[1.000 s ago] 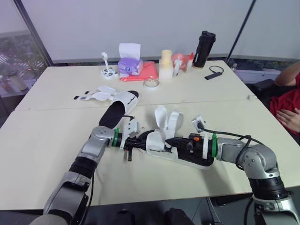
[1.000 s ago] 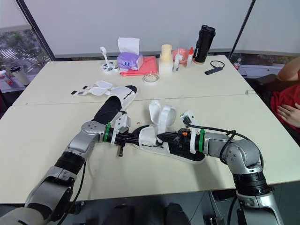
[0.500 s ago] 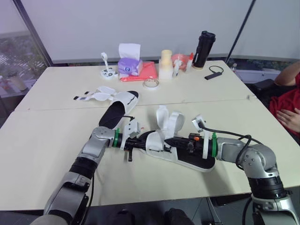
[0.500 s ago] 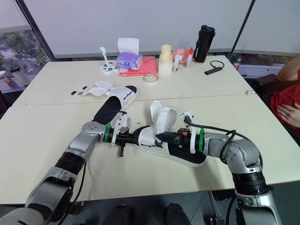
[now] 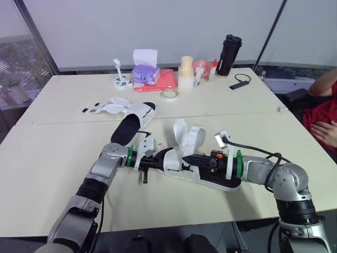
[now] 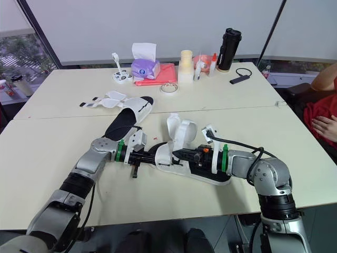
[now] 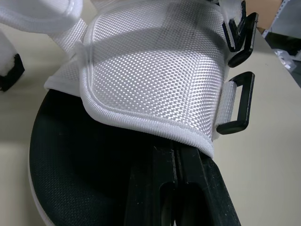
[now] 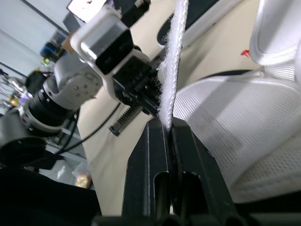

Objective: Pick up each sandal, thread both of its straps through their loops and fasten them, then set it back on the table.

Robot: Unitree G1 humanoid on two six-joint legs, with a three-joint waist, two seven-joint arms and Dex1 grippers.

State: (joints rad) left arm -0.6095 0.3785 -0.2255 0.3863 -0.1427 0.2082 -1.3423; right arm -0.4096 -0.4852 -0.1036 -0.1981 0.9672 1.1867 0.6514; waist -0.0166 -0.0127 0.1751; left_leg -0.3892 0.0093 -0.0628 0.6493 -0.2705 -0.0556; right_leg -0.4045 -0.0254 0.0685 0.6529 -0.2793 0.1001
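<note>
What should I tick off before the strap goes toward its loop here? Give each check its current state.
1. Strap pinched in the right jaws: ok, it rises from between them.
2. Left jaws' hold on the sandal: cannot tell; they are closed, with their tips hidden under the upper.
3. Loops unthreaded and open: not both, one black loop is bare, the other has a strap's black tip in it.
4. Strap end lined up with a loop: cannot tell.
5. Second sandal clear of the work: ok, it lies apart, farther back on the table.
</note>
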